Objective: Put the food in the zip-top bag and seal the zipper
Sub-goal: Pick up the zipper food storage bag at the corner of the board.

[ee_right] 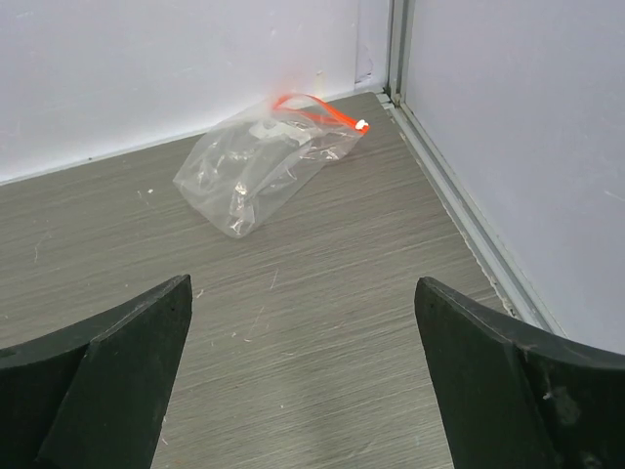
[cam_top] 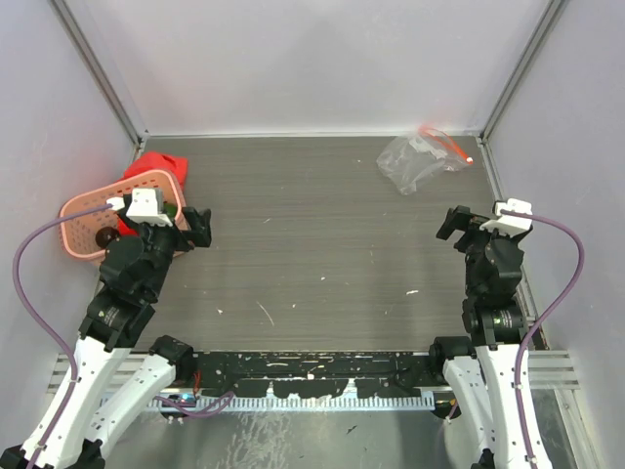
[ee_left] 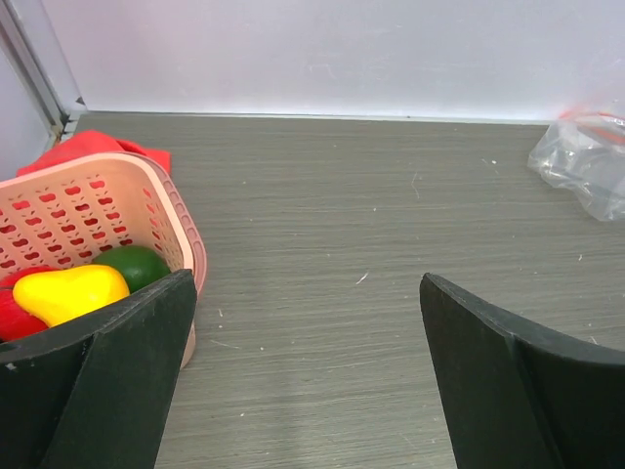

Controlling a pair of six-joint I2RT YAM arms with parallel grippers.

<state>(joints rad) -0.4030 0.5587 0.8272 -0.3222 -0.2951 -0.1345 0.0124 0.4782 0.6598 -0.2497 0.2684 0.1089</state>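
Observation:
The food lies in a pink lattice basket (cam_top: 82, 203) at the far left: a yellow piece (ee_left: 70, 291), a green one (ee_left: 137, 264) and a red one (ee_left: 10, 319) show over its rim (ee_left: 156, 176). My left gripper (ee_left: 306, 278) stands open just right of the basket, with only bare table between its fingers. The zip-top bag (ee_right: 256, 174) lies crumpled and clear near the far right corner, its red-orange zipper (ee_right: 314, 110) toward the wall. My right gripper (ee_right: 303, 281) is open, well short of the bag (cam_top: 415, 161), and holds nothing.
A red cloth-like thing (cam_top: 159, 168) sits behind the basket against the left wall. White walls with metal corner posts (ee_right: 395, 49) close the table on three sides. A grey rail (ee_right: 469, 220) runs along the right edge near the bag.

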